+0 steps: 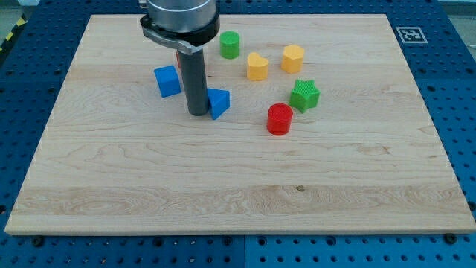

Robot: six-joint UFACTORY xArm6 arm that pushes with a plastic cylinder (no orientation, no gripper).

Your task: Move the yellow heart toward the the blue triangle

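My tip [198, 113] rests on the wooden surface [223, 193], touching the blue triangle [219, 103] on its left side — no fingers here, only the rod. The yellow heart [257, 67] sits to the upper right, apart from the triangle, with bare wood between them. Near it: a green cylinder [230, 45], a yellow hexagon [292, 58], a green star [304, 95], a red cylinder [280, 119]. A blue cube [168, 80] lies left of the rod. Something red behind the rod — perhaps another block. All blocks sit well inside the edges.

Lab, blue pegboard bench [44, 30], fiducial tag [408, 34]
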